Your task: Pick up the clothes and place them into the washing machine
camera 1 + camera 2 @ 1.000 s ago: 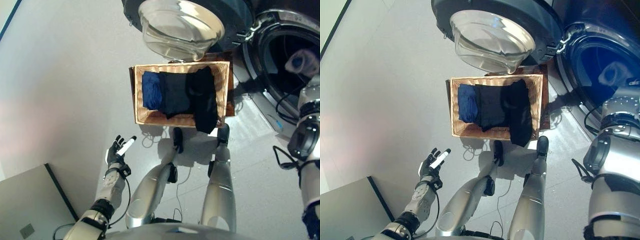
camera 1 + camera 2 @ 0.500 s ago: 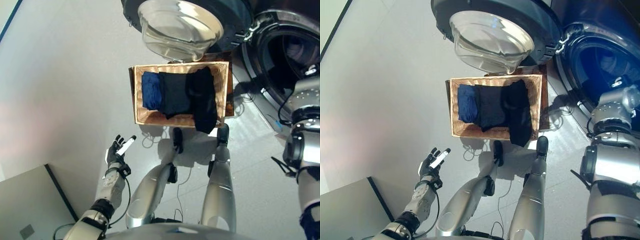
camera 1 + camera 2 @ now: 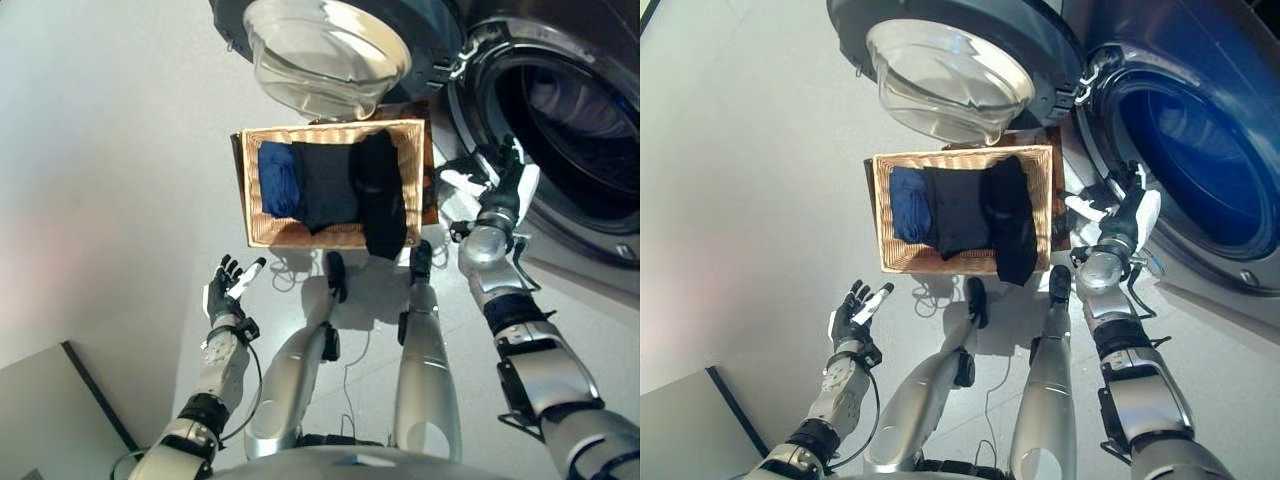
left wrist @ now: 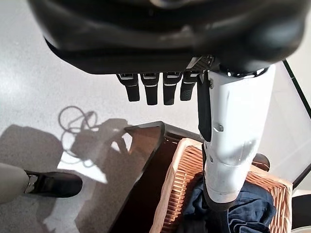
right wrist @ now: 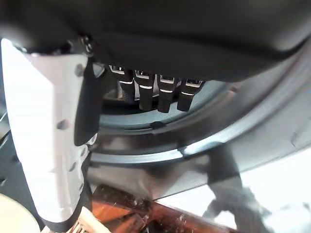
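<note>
A wicker basket (image 3: 330,128) stands on a low stand just before my feet. It holds a blue cloth (image 3: 280,180), a dark garment (image 3: 328,185) and a black garment (image 3: 382,200) draped over its near rim. To its right gapes the washing machine's drum (image 3: 575,130), with a pale cloth (image 3: 580,100) inside. My right hand (image 3: 503,185) hangs open and empty by the drum's rim (image 5: 194,141), right of the basket. My left hand (image 3: 228,292) is open over the floor, near left of the basket; its wrist view shows the basket (image 4: 180,184) and blue cloth (image 4: 248,213) past the thumb.
The washer's round door (image 3: 320,55) with its glass bowl stands open just beyond the basket. A dark brown stand is under the basket. A grey panel (image 3: 60,400) stands upright at the near left.
My right arm has drawn back out of the drum's opening and come down beside the basket's right end. The camera has shifted. The left hand has kept its place.
</note>
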`<state>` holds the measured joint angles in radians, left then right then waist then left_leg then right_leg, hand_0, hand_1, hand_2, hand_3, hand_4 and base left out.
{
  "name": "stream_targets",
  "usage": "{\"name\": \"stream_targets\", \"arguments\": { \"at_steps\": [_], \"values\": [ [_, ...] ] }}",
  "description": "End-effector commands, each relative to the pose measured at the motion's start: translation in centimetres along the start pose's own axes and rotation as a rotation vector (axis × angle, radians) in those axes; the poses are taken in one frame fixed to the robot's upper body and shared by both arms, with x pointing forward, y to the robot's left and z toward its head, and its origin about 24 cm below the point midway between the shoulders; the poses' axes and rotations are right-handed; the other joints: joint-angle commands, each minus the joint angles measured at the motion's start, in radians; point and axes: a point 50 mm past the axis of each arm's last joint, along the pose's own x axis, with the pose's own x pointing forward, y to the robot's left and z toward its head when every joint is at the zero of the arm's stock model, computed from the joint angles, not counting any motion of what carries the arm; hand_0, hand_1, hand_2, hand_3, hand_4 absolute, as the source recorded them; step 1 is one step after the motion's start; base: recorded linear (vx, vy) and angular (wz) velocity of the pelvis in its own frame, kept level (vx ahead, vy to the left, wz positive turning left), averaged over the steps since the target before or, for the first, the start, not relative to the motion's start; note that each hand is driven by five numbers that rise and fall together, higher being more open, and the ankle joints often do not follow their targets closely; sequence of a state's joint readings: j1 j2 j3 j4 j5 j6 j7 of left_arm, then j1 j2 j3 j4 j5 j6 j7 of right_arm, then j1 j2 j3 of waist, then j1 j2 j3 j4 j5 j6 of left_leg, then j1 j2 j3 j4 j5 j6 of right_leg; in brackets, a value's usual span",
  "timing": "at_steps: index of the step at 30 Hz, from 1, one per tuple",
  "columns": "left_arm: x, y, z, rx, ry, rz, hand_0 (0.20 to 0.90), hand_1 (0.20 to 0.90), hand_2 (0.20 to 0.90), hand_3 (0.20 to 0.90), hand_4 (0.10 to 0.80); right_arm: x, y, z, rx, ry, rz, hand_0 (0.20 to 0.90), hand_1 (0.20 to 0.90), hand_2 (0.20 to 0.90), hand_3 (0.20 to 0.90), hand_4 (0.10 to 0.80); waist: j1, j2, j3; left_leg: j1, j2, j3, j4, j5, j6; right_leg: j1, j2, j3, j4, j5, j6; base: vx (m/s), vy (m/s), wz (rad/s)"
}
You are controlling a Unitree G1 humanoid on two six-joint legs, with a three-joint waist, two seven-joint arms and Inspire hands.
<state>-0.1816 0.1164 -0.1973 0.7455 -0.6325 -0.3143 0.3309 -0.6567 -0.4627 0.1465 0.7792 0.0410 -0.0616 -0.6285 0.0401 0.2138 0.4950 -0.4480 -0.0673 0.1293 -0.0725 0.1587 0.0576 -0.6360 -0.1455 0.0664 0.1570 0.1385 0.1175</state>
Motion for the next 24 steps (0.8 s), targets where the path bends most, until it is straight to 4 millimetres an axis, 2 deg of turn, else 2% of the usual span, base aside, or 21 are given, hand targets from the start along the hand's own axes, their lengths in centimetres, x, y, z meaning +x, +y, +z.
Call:
{"name": "stream_targets", "arguments": {
  "at_steps": [1,3,9,24],
  "values": [
    [0.2,3.0,1.3,0.024,-0.084,0.121,0.900,0.900,0.900,0.900,0.800,1.0,-0.4,3.7,-0.045,-0.180,-0.049,0.900,0.900,0.900,0.900,0.800,0.028,-0.013,-0.056,-0.058,0.015,0.003,0.116,-0.072,-0.100,0.022,0.018,0.014,0.059,-0.078,-0.022,0.000,0.000,0.00],
    [0.3,2.8,1.3,0.025,-0.087,0.124,0.900,0.900,0.900,0.900,0.800,0.3,1.1,3.9,-0.049,-0.178,-0.004,0.900,0.900,0.900,0.900,0.800,0.032,-0.015,-0.048,-0.060,0.015,0.003,0.117,-0.071,-0.100,0.020,0.019,0.012,0.061,-0.077,-0.022,0.000,0.000,0.00],
    [0.5,2.2,1.4,0.023,-0.085,0.127,0.900,0.900,0.900,0.900,0.800,-0.8,3.3,4.5,0.000,-0.181,0.049,0.900,0.900,0.900,0.900,0.800,0.037,-0.015,-0.039,-0.061,0.015,0.003,0.115,-0.069,-0.100,0.019,0.020,0.014,0.059,-0.078,-0.023,0.000,0.000,0.00],
    [0.5,1.6,1.3,0.034,-0.078,0.128,0.900,0.900,0.900,0.900,0.800,-3.7,7.7,7.5,0.095,-0.257,0.205,0.900,0.900,0.900,0.900,0.800,0.051,-0.008,-0.037,-0.060,0.014,0.003,0.116,-0.069,-0.098,0.015,0.023,0.016,0.065,-0.080,-0.025,0.000,0.000,0.00]
  ]
}}
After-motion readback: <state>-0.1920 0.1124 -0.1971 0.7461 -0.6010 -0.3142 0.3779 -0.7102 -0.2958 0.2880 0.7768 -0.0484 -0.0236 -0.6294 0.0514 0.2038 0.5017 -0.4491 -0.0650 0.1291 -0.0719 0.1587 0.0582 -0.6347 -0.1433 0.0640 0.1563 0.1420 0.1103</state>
